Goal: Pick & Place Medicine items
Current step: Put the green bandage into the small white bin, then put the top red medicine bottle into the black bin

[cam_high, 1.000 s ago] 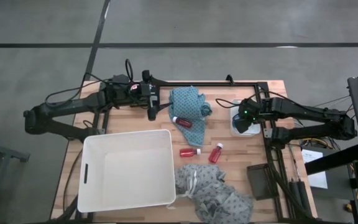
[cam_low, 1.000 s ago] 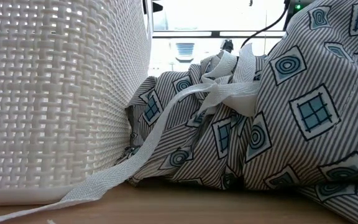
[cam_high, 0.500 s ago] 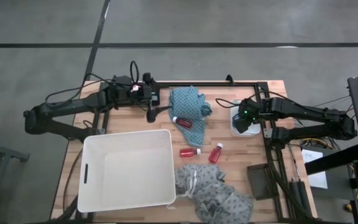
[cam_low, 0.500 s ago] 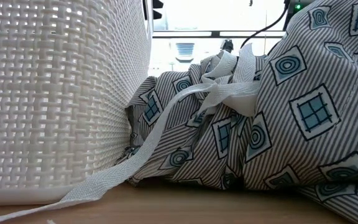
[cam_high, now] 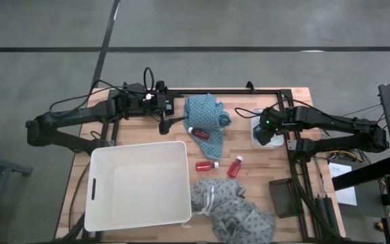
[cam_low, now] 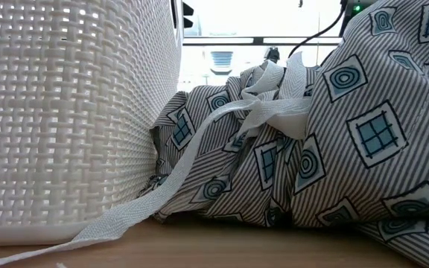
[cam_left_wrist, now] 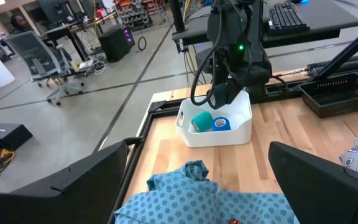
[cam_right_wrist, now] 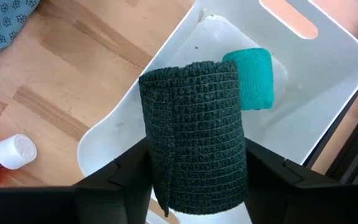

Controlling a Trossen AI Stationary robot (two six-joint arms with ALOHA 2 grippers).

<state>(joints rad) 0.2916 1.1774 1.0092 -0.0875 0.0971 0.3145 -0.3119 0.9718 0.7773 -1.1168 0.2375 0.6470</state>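
My right gripper (cam_high: 265, 134) hovers over a small white tray (cam_right_wrist: 328, 37) at the table's right, shut on a dark green roll (cam_right_wrist: 194, 143). In the tray lie a teal-green roll (cam_right_wrist: 253, 78) and a blue round piece (cam_left_wrist: 221, 124). Three red bottles with white caps lie on their sides mid-table: one (cam_high: 198, 133) on the edge of a blue patterned cloth (cam_high: 205, 112), two (cam_high: 207, 165) (cam_high: 235, 167) on the bare wood. My left gripper (cam_high: 173, 122) hangs open above the table at the far left, beside that cloth, touching nothing. My right gripper pinches the dark green roll between its two fingers (cam_right_wrist: 123, 171), which sit on the roll's curved wall (cam_right_wrist: 160, 174) on opposite sides. The fingers come steeply from above. The roll hangs clear above the tray, its axis pointing along the fingers.
A large white woven basket (cam_high: 139, 184) stands at the near left; its wall (cam_low: 65, 112) fills the low view. Beside it, a grey patterned cloth (cam_high: 232, 213) with white ties lies heaped at the near edge. A dark flat object (cam_high: 281, 196) lies near the right edge.
My left gripper has turned a little and come down slightly, and stays open. The right gripper and its roll have kept still over the tray.
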